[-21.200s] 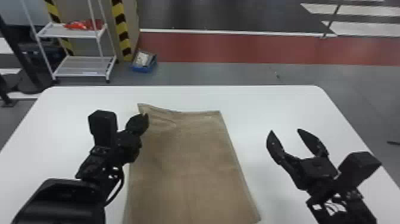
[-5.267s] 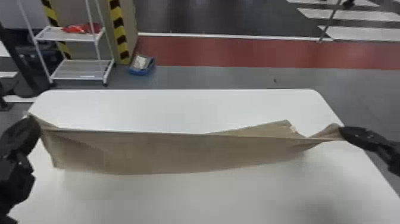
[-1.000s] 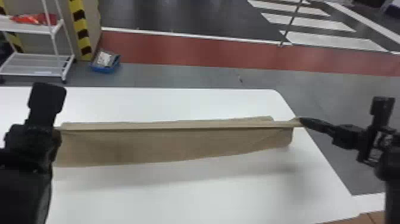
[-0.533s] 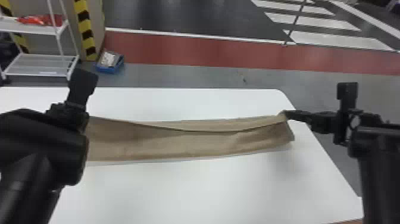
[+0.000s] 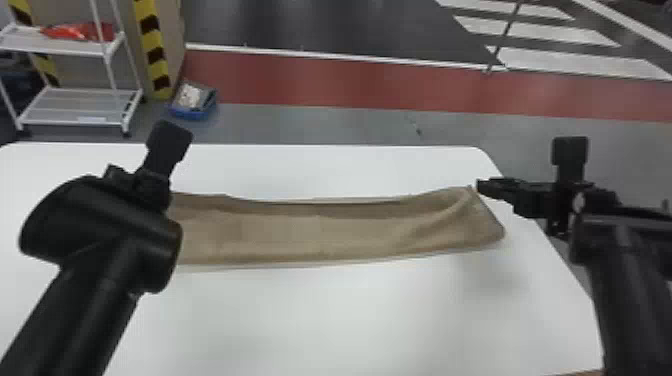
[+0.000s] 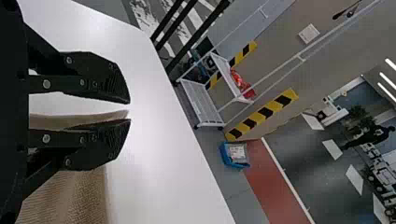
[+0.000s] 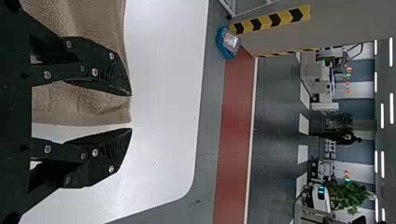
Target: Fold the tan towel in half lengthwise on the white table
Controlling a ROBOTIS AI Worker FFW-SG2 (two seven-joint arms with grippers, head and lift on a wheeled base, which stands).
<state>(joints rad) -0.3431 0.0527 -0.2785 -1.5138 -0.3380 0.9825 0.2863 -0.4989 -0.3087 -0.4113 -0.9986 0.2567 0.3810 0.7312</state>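
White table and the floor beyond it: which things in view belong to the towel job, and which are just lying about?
Part of the job:
tan towel, in a long strip
white table, under it
left tool, open, by the towel
right tool, open, by the towel's right end

Just lying about:
white cart
red item on its upper shelf
blue bin on the floor

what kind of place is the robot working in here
Probably an open factory, workshop or robot test floor. A white shelf cart, yellow-and-black hazard striping and a red floor lane edged in white suggest that, with ceiling strip lights farther off.
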